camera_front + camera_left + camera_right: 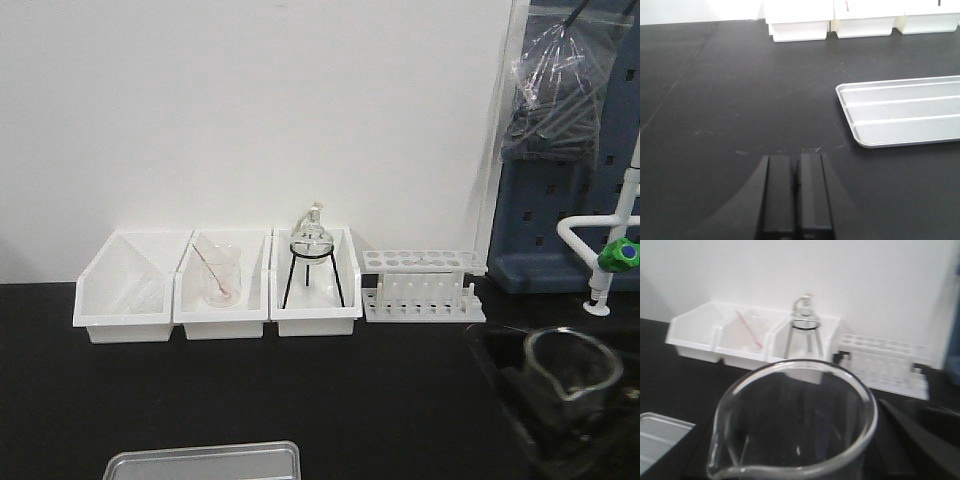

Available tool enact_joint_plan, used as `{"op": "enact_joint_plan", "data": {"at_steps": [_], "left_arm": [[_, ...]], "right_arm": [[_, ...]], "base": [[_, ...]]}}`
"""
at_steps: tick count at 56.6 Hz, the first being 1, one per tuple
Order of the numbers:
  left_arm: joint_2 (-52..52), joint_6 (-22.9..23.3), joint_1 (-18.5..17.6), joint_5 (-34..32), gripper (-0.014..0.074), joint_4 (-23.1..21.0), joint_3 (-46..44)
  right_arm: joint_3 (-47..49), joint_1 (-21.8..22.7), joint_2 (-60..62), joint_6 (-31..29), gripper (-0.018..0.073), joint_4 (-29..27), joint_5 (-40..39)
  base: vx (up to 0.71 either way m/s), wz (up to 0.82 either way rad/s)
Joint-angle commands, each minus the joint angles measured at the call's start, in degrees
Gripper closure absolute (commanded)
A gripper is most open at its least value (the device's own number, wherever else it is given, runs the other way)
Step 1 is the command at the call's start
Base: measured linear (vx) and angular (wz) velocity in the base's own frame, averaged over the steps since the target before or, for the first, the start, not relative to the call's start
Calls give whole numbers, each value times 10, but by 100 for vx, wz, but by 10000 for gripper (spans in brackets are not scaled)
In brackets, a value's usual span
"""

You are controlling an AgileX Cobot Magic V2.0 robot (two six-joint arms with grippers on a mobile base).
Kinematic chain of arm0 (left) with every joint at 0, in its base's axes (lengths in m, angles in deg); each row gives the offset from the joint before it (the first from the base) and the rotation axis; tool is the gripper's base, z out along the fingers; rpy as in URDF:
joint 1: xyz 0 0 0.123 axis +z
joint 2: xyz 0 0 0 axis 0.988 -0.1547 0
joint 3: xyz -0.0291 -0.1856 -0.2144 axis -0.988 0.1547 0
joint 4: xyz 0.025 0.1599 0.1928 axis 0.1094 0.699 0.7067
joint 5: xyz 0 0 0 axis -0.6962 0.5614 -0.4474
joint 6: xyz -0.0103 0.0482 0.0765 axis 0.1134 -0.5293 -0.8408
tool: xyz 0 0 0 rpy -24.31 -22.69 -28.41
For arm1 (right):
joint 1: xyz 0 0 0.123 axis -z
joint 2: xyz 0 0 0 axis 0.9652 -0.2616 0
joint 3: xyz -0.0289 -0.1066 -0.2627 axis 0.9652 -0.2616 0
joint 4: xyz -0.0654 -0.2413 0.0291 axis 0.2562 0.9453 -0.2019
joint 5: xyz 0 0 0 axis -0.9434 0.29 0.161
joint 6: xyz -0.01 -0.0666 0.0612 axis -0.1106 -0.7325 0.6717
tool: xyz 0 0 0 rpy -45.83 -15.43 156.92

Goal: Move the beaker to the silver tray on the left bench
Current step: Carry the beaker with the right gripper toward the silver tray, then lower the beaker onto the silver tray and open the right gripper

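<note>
Your left gripper (795,195) hangs low over the black tabletop (715,100), fingers pressed together on nothing. Just right of it the silver tray (905,117) lies flat. Farther right, well apart from the tray, your right gripper (560,400) is clamped around the beaker (570,365), in front of the test-tube rack (422,285).

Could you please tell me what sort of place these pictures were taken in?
Very likely a chemistry laboratory: a tripod-mounted round flask, a white test-tube rack, a glass beaker and a green-handled tap over a black bench.
</note>
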Motion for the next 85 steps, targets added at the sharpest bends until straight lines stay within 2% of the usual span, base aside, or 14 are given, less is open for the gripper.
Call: {"op": "enact_joint_plan", "data": {"at_steps": [1, 3, 11, 16, 25, 34, 45, 63, 79, 85], "left_arm": [[9, 1, -3, -46, 595, 0, 16], [9, 1, -3, -46, 595, 0, 16], [9, 1, -3, -46, 595, 0, 16], [9, 1, -3, -46, 595, 0, 16], [9, 1, -3, -46, 595, 0, 16], [9, 1, -3, -46, 595, 0, 16], [9, 1, -3, -46, 595, 0, 16], [9, 1, -3, -46, 595, 0, 16], [9, 1, -3, -46, 595, 0, 16], [9, 1, -3, -46, 595, 0, 16]], "right_arm": [[17, 0, -81, 6, 564, 4, -189], [21, 0, -121, 0, 564, 4, -253], [57, -1, -290, -6, 564, 4, -414], [105, -23, -392, -7, 564, 4, -462], [222, -108, -542, -25, 564, 1, -440], [327, -144, -646, -23, 564, -35, -433], [392, -150, -699, -46, 564, -40, -424], [404, -150, -728, -194, 564, -43, -383], [404, -150, -746, -210, 559, -84, -390], [404, -150, -746, -205, 525, -85, -397]], "base": [[0, 0], [0, 0], [0, 0], [0, 0], [0, 0], [0, 0], [0, 0], [0, 0], [0, 0], [0, 0]]}}
